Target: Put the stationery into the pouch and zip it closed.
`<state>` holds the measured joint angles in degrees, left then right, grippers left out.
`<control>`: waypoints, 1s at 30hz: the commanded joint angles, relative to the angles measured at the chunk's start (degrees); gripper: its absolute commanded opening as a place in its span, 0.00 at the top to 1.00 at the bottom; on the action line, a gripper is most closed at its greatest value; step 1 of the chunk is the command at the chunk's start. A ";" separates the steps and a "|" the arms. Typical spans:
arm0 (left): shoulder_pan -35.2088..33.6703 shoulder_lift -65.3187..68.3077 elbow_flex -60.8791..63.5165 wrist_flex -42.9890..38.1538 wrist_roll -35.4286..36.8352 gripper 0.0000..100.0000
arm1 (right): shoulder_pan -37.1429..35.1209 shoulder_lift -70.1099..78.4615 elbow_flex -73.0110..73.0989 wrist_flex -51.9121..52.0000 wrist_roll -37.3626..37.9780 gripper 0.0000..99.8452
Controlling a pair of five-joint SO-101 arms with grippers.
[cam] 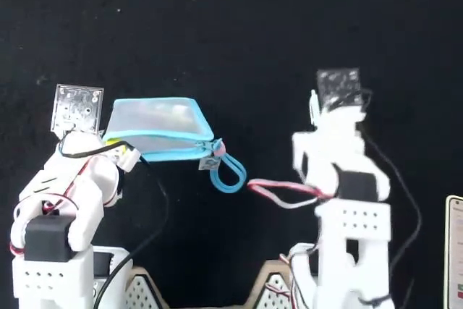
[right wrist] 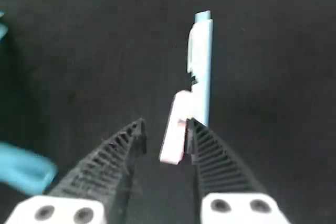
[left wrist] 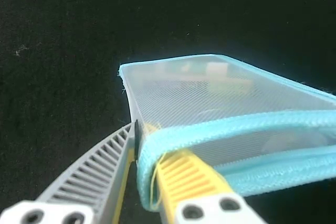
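The pouch point(cam: 155, 127) is translucent with light-blue trim and is held up over the left-centre of the black table. Its zipper pull and blue loop point(cam: 228, 173) point toward the middle. My left gripper point(left wrist: 144, 156) is shut on the pouch's point(left wrist: 210, 98) trimmed corner, with a yellow finger point(left wrist: 189, 179) inside the mouth and a grey finger point(left wrist: 100, 169) beside it. Pale shapes show faintly inside the pouch. My right gripper point(right wrist: 165, 129) is open over a white pen with a blue tip point(right wrist: 201, 61) and a small pink eraser point(right wrist: 176, 127). The eraser lies between the fingers, close to one of them.
Red and white cables point(cam: 282, 192) trail across the table between the arms. A phone sits at the right edge. The arms' white bases point(cam: 54, 276) stand along the near edge. Bare black cloth stretches behind the pouch.
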<state>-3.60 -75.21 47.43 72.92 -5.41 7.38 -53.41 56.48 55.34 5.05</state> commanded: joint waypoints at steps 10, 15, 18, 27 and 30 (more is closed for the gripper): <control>-0.66 -0.35 -0.66 0.18 -0.62 0.97 | 1.85 18.68 -9.54 -4.66 0.00 0.88; -0.66 -0.35 -0.66 0.26 -0.62 0.97 | 1.93 32.13 -22.02 -0.26 0.09 0.88; -0.66 -0.35 -0.66 0.26 -0.62 0.97 | 2.02 40.13 -29.32 0.00 0.62 0.88; -0.66 -0.35 -0.66 0.26 -0.62 0.97 | 2.11 60.88 -44.53 0.00 8.09 0.88; -0.66 -0.35 -0.66 0.26 -0.62 0.97 | 2.11 66.24 -48.22 0.00 9.93 0.88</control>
<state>-3.60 -75.21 47.43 72.92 -5.41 8.62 9.98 14.29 55.25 13.05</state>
